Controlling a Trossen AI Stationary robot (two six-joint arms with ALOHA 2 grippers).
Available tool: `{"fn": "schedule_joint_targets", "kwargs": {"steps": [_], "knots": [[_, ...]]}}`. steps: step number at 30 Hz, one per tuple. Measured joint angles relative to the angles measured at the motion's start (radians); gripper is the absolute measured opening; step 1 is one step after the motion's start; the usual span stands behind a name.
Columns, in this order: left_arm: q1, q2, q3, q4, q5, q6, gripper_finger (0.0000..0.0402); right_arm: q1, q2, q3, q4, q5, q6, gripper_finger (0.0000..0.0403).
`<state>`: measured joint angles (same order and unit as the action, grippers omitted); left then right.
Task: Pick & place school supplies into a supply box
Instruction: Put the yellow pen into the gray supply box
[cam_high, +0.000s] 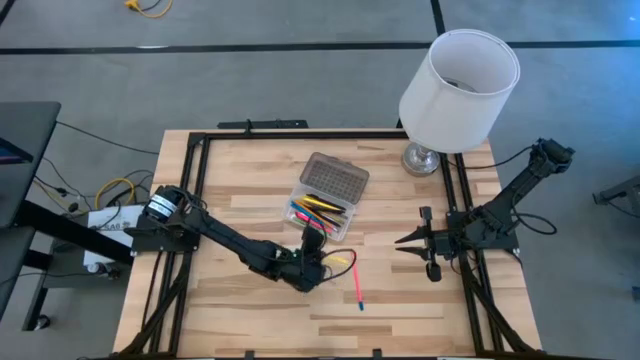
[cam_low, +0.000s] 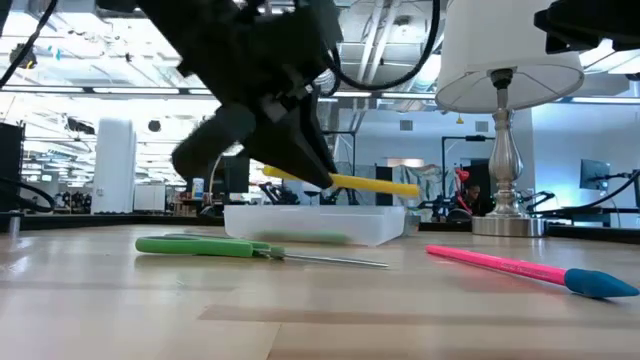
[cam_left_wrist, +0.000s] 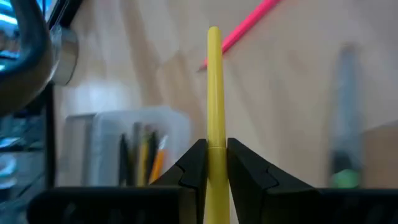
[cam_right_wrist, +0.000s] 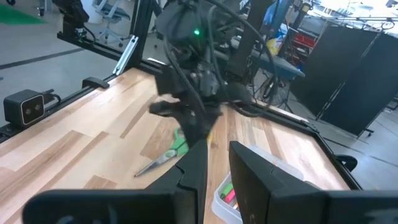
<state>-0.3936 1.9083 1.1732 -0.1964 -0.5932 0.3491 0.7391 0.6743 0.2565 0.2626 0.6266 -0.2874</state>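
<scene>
Left gripper (cam_left_wrist: 216, 168) hovers beside the supply box (cam_high: 325, 200), fingers pinching a yellow pen (cam_left_wrist: 214, 93) projecting forward; right gripper (cam_high: 405, 240) idle, spread.

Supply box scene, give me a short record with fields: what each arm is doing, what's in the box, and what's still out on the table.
left gripper: shut on the yellow pen, held above the table near the supply box
right gripper: waits at the table's right side, holds nothing
box contents: several pens and pencils, lid open
still on table: pink pen, green-handled scissors
</scene>
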Motion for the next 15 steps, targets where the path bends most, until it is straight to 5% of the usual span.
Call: {"fn": "schedule_joint_targets", "kwargs": {"steps": [9,15], "knots": [[0.145,0.0,0.043,-0.154,-0.04,0.026,0.0043,0.0,0.0,0.0,0.0,0.0,0.002,0.0063],[0.244,0.0,0.043,-0.196,0.052,0.01,0.0043,0.0,0.0,0.0,0.0,0.0,0.002,0.0063]]}}
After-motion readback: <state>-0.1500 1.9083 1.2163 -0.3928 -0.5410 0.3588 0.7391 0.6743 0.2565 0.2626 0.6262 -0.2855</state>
